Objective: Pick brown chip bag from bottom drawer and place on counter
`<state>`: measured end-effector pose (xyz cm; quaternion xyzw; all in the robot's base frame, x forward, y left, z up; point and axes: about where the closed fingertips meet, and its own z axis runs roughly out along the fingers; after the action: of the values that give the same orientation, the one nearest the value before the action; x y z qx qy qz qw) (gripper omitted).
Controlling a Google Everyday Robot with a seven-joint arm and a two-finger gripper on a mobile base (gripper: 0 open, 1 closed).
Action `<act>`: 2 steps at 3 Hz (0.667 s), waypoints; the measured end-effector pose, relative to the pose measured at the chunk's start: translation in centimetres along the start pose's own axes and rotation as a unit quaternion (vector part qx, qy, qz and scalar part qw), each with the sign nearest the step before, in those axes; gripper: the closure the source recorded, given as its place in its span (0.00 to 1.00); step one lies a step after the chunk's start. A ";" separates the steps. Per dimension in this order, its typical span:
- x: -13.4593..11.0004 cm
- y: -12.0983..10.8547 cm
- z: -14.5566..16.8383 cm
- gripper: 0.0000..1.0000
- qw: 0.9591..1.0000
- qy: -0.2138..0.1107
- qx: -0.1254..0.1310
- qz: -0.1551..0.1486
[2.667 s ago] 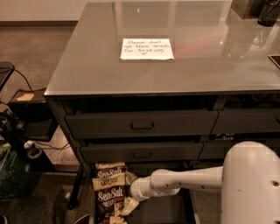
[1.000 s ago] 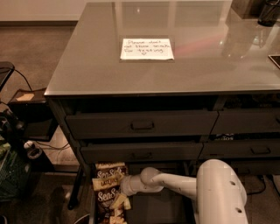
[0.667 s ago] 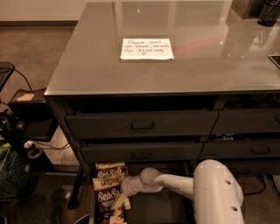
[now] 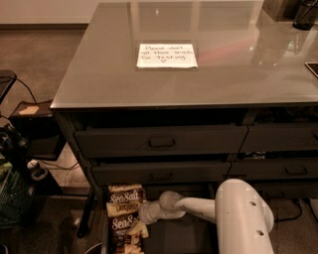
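Observation:
The bottom drawer (image 4: 184,238) is pulled out at the bottom of the view, a dark tray with a bare floor on its right part. Two brown chip bags marked "Sea Salt" lie in its left end, one farther back (image 4: 124,197) and one nearer (image 4: 123,229). My gripper (image 4: 135,224) reaches in from the right on the white arm (image 4: 198,208) and sits over the nearer bag, at its right edge. The counter (image 4: 99,74) is the glossy grey top above, with a white handwritten note (image 4: 166,55) on it.
Shut dark drawer fronts (image 4: 161,141) with handles stand above the open drawer. Dark objects stand at the counter's far right corner (image 4: 303,15). Cables and a dark box (image 4: 35,129) are on the floor at left.
The arm has come down over the drawer, bringing the gripper lower at the nearer bag's right edge. The bags have hardly moved.

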<state>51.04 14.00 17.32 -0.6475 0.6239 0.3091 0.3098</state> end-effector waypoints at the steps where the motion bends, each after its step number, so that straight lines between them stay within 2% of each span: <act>1: -0.1 0.7 -0.6 0.66 1.000 0.000 0.001 -0.004; 2: -0.8 1.3 -1.5 0.89 1.000 -0.004 0.004 -0.010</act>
<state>49.77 13.25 18.84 -0.6514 0.6172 0.3057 0.3183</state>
